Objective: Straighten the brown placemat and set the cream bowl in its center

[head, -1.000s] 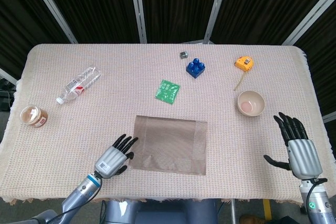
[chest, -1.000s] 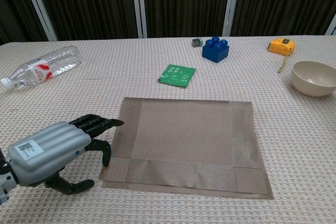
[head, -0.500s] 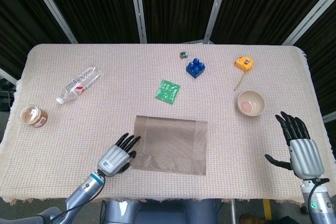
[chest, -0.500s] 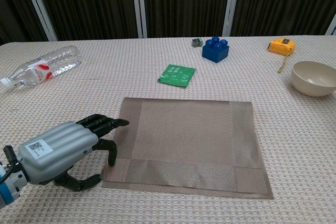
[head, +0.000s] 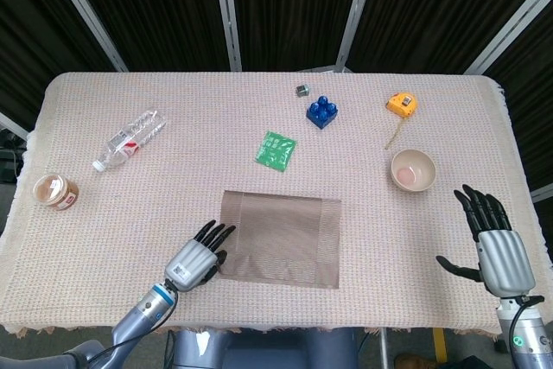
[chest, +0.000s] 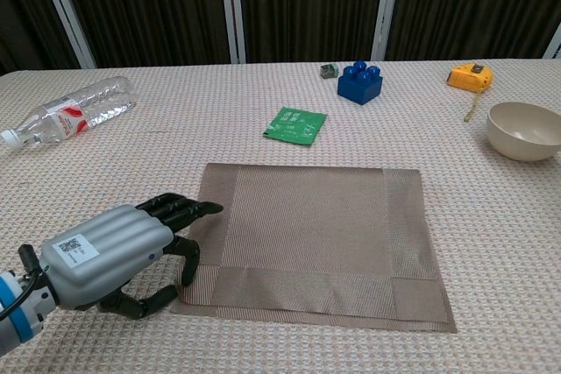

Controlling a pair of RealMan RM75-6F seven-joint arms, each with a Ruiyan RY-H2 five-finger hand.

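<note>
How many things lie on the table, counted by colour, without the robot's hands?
Brown: 2, placemat, jar
Cream: 1, bowl
Blue: 1, brick
Green: 1, packet
Yellow: 1, tape measure
Clear: 1, bottle
Grey: 1, small cube
Total: 8

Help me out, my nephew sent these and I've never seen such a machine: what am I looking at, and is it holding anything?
It is a robot with two arms ending in mechanical hands. One picture looks down from its head, the other forward from its chest. The left hand rests at the left edge of the brown placemat, fingertips over it. The right hand hovers open near the table's right edge, holding nothing. The cream bowl sits empty, apart from the mat. Also lying there: a plastic bottle, green packet, blue block, yellow tape measure and small tub.
</note>
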